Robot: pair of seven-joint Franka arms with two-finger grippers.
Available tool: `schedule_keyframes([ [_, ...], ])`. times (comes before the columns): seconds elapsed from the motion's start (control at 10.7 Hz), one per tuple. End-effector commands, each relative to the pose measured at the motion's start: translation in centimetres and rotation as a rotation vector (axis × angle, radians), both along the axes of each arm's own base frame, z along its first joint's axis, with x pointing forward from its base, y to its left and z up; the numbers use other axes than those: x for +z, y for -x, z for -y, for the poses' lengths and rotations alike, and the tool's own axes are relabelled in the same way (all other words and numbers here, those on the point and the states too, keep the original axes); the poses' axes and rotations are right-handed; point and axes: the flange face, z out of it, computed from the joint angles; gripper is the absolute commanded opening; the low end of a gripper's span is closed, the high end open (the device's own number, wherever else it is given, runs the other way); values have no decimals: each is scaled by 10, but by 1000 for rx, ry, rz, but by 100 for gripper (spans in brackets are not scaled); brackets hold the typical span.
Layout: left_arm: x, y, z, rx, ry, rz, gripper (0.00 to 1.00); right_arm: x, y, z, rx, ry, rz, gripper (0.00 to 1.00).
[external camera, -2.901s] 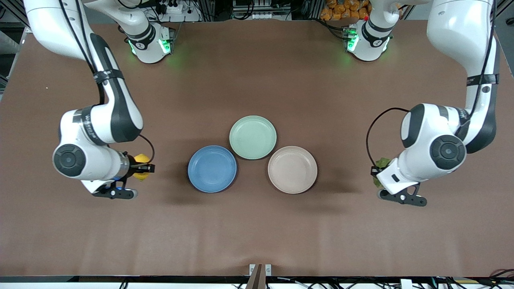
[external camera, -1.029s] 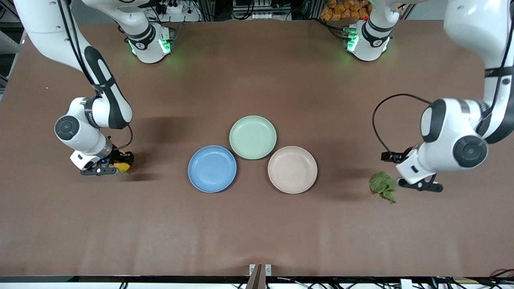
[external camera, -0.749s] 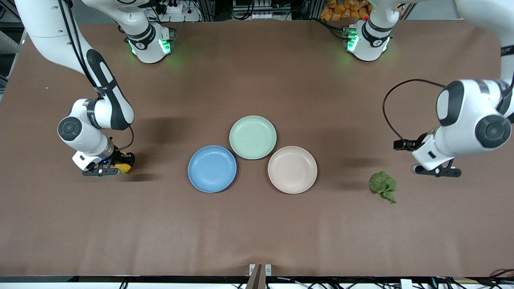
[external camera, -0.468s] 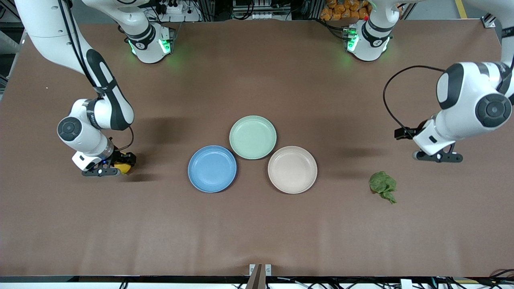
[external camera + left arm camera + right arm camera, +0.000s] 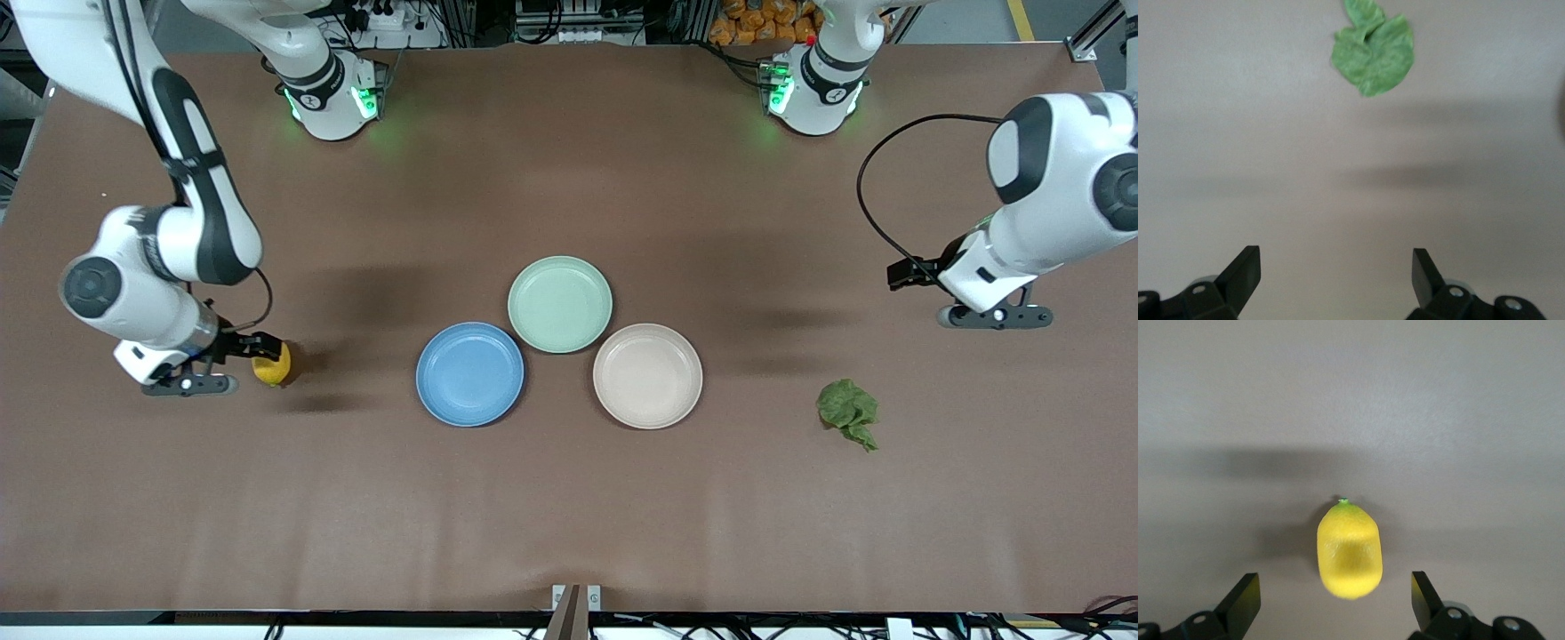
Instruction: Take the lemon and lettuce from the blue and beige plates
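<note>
Both grippers have let go, and the left one has risen, since the earlier frames, leaving the lettuce [image 5: 848, 413] on the bare brown table [image 5: 569, 516] toward the left arm's end and the lemon [image 5: 272, 365] toward the right arm's end, both well apart from the empty blue plate [image 5: 469, 374], beige plate [image 5: 647, 376] and mint green plate [image 5: 559, 304]. The limp, light leaf wants a pinch at its bunched middle; the firm, smooth lemon would likely roll, so grip across its belly. Right gripper [image 5: 1335, 603] hangs wide just above the lemon, left gripper [image 5: 1336, 280] wide over bare table.
</note>
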Motion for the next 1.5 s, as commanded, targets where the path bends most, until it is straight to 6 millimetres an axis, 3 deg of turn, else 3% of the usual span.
schedule_keyframes([
  [0.0, 34, -11, 7, 13, 24, 75, 100, 46, 12, -9, 12, -29, 18, 100],
  [0.19, 71, -22, 8, 10, 25, 150, 100, 75, 13, -21, 37, -38, 65, 100],
  [0.37, 104, -32, 21, -20, 17, 217, 100, 100, 18, -14, 30, -42, 82, 100],
  [0.75, 167, -26, 22, -20, 28, 202, 100, 159, 34, -14, 34, -43, 75, 100],
  [1.12, 202, -11, 20, -16, 28, 139, 100, 217, 30, -16, 36, -45, 45, 100],
  [1.4, 215, -9, 17, -12, 28, 130, 100, 249, 26, -18, 44, -41, 54, 100],
])
